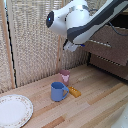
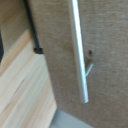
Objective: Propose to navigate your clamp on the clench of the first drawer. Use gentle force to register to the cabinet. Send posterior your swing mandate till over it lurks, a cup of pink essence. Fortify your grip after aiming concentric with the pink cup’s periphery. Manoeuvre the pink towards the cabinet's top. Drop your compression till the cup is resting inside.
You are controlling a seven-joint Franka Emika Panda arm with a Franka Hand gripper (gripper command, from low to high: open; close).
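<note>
The dark brown cabinet stands at the exterior view's right. Its first drawer carries a thin pale bar handle. The wrist view shows this handle close up across the brown drawer front. No fingers show in the wrist view. My clamp hangs below the bulky white arm, to the exterior view's left of the cabinet and above the cups. Its fingers are too small and blurred to tell open from shut. The pale pink cup stands upright on the wooden table, just behind the blue mug.
An orange object lies beside the blue mug. A patterned white plate sits at the table's front, on the exterior view's left. A lower drawer front sits under the first. A woven screen backs the table. A dark cable runs beside the cabinet.
</note>
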